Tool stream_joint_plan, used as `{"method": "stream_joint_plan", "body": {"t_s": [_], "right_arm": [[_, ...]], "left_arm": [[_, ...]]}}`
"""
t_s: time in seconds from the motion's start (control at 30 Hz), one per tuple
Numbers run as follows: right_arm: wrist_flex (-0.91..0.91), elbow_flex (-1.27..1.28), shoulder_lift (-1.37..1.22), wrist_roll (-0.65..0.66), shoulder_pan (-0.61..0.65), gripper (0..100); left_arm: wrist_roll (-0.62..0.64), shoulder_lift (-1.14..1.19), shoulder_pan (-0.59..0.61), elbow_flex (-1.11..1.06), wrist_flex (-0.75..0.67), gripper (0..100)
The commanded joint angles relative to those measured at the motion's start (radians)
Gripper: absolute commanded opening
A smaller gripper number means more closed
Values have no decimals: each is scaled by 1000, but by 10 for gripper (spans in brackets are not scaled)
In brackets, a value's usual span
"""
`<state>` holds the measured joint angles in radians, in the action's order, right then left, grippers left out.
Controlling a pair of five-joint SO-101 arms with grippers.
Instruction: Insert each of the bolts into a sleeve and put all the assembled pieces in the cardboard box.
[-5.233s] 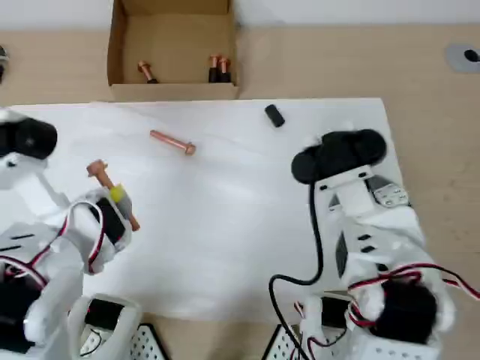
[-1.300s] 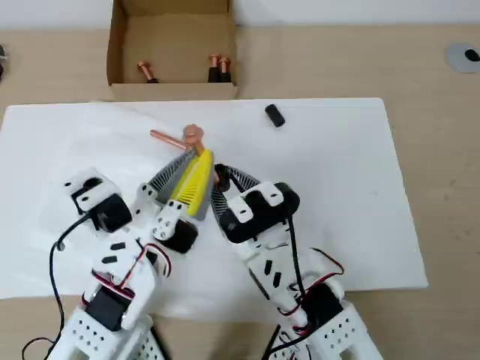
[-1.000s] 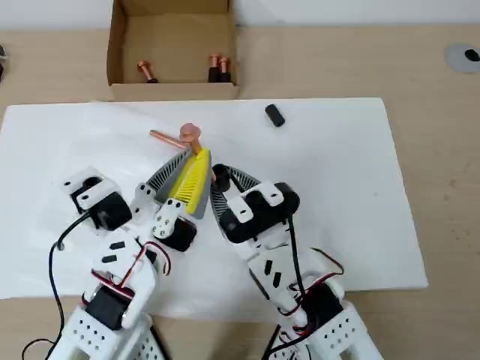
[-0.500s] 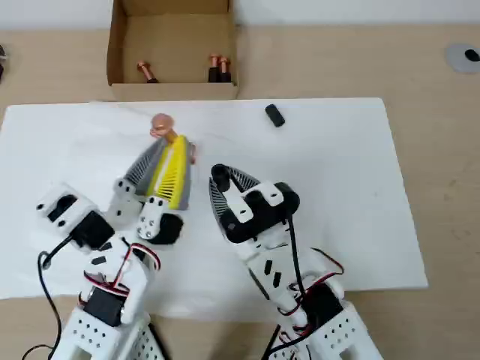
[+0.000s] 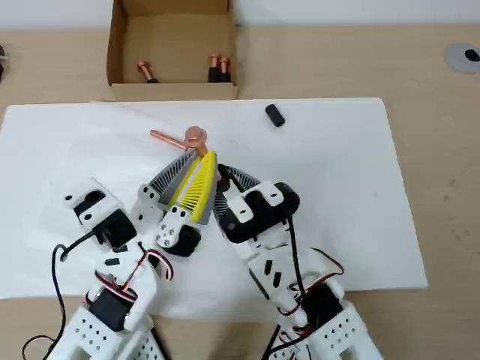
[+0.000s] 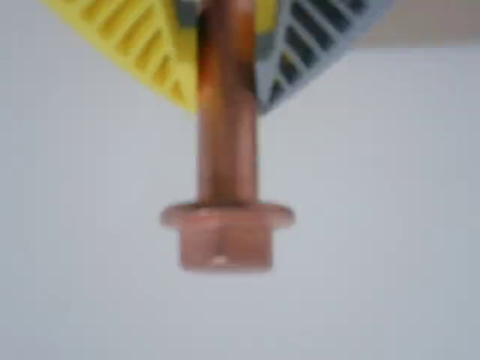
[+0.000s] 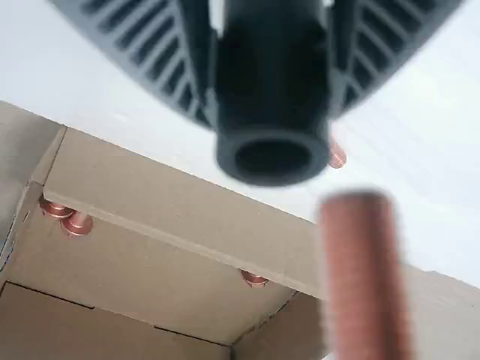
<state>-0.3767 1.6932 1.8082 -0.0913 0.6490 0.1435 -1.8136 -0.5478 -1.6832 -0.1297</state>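
Copper bolt [image 6: 225, 150] is clamped by its shank in the left gripper [image 5: 198, 155], yellow finger one side, grey finger the other, closed tight, hex head sticking out past the tips. From above, that head sits just beside one end of a second bolt [image 5: 169, 139] lying flat on the white sheet [image 5: 337, 210]; can't tell if they touch. Right gripper [image 5: 220, 172] is closed around a black sleeve [image 7: 274, 112], dark fingers on both sides, open bore facing outward. The held bolt's threaded end is close beside the bore, off to one side, not inside it. Both grippers meet tip to tip near the sheet's middle. Spare sleeve [image 5: 274, 115] lies near the sheet's far edge, well apart. Cardboard box [image 5: 116, 52] stands on the wooden table [image 5: 435, 150] just beyond the sheet, with three assembled pieces [image 5: 219, 67] inside, one apart, two side by side.
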Motion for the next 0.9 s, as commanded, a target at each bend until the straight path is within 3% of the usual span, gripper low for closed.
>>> {"method": "stream_joint_plan", "body": {"t_s": [0.0,0.37,0.6,0.77,0.87], "right_arm": [[6,-4,94,-9,-15,12],[6,-4,94,-9,-15,12],[6,-4,94,-9,-16,12],[6,-4,94,-9,-16,12],[6,-4,94,-8,-16,12]], "left_arm": [[-8,-10,-9,-9,5,9],[-9,-10,-9,-9,107,9],[-11,-10,12,-9,101,9],[-3,-10,84,-9,11,9],[-3,-10,83,-9,41,9]]}}
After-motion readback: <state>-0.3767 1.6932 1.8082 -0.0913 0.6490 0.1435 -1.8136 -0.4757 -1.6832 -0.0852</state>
